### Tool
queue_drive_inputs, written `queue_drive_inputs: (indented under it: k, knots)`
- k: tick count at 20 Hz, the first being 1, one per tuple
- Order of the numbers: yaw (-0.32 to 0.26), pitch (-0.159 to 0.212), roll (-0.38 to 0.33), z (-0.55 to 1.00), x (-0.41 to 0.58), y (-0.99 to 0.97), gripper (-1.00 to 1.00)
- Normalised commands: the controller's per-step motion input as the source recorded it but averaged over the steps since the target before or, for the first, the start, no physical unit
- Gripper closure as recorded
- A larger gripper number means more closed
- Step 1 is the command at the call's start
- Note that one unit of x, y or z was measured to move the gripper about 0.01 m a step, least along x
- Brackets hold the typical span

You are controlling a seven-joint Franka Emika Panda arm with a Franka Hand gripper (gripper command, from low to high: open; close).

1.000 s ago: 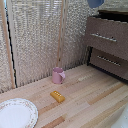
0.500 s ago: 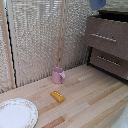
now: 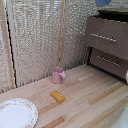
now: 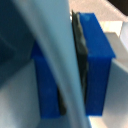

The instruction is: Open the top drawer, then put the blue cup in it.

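Nearest, a patterned plate (image 3: pixel 15 113), a yellow block (image 3: pixel 57 96) and the pink mug (image 3: pixel 58 75) are seen on the wooden table (image 3: pixel 95 102). Farther back, the top drawer (image 3: pixel 106 36) is judged slightly open. The blue cup (image 3: pixel 103 2) is glimpsed above it, apparently carried; release remains. The gripper is closed. The cup is seen farther right than in earlier frames.

A pink mug (image 3: pixel 58 75), a small yellow block (image 3: pixel 57 96) and a white patterned plate (image 3: pixel 16 113) were seen on the wooden surface (image 3: pixel 95 102).
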Motion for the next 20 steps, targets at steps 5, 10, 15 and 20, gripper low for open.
queue_drive_inputs:
  k: [5,10,15,20]
  knots:
    - [-0.076,0.000,0.080,0.86,0.387,-0.61,1.00]
    - [-0.045,0.009,0.099,0.73,0.513,-0.64,1.00]
    - [-0.040,0.051,0.163,0.49,0.355,-0.64,1.00]
    - [-0.076,0.120,0.195,0.29,-0.023,-0.61,1.00]
